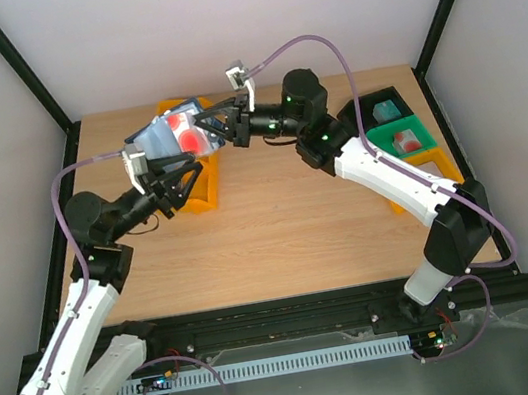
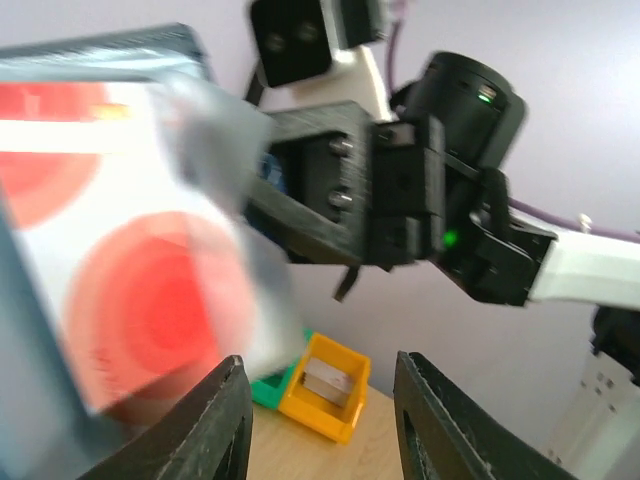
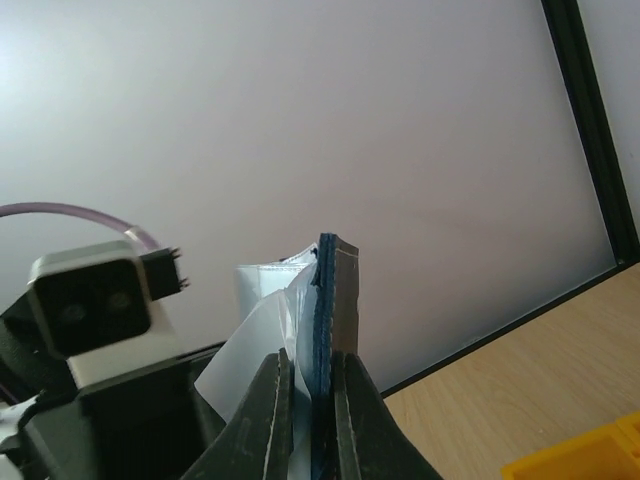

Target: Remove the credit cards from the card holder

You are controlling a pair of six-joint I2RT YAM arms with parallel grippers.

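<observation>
One tabletop [image 1: 281, 235] carries one yellow bin [image 1: 210, 188] on the left and one black, one green and one yellow bin on the right. One open card holder [image 1: 160, 134] hangs above the left yellow bin, clamped in the right pincer [image 3: 312, 370]. Red-printed cards [image 1: 196, 140] sit inside, number unclear. The left pincer [image 2: 320, 370] gapes beside it, gripping nothing.

The card holder [image 3: 323, 315] is navy, its credit card [image 2: 130, 290] white with red circles, one bin [image 1: 201, 194] yellow, another bin [image 1: 396, 125] green, the worktop [image 1: 280, 230] pale wood.

Blurred, edge-cropped card holder [image 2: 130, 290]
</observation>
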